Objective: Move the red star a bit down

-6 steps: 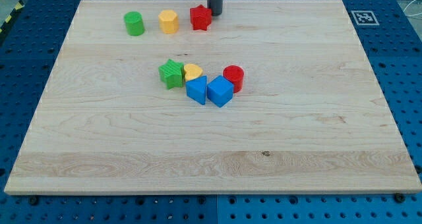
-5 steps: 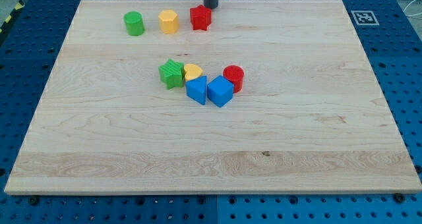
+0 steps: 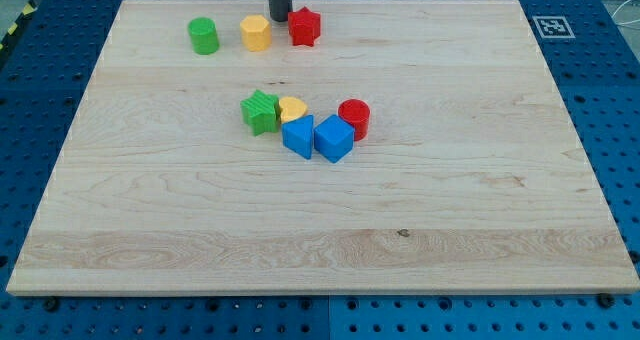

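Observation:
The red star lies near the top edge of the wooden board. The dark rod comes down from the view's top, and my tip is just up and left of the red star, in the gap between it and the yellow hexagonal block. The tip is very close to both; I cannot tell if it touches either.
A green cylinder stands left of the yellow block. A cluster sits mid-board: green star, yellow heart, two blue blocks, red cylinder. A marker tag is at the top right corner.
My tip has moved left along the top edge, from the upper right of the red star to its upper left. No block has visibly moved.

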